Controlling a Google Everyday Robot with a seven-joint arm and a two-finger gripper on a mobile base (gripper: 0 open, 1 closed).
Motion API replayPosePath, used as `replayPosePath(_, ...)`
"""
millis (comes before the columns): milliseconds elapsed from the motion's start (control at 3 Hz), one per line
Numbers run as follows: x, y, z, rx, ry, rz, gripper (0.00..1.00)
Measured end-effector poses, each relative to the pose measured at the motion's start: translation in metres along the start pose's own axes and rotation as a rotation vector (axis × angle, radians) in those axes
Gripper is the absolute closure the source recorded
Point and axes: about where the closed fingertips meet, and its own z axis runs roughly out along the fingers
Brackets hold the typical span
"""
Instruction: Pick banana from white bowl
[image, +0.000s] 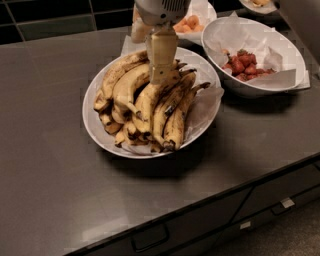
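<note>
Well, the wide round white bowl sits near the middle of the dark grey worktop, a bit closer to the back edge than to the front edge. It is full of yellow bananas with brown spots, and white paper sticks out at its right rim. The cream-coloured tool comes down from above, its tip above the back of the pile. It is part open and not gripping a banana. A deeper white bowl of red fruit sits toward the back right corner, and a white bowl of small orange fruit sits by the back edge.
</note>
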Motion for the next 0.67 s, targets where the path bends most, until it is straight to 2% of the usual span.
replayPosePath(333, -0.013, 0.003, 0.002, -0.008, 0.012, -0.041, 0.34)
replayPosePath(667, -0.016, 0.013, 0.001, -0.017, 0.022, -0.058, 0.36)
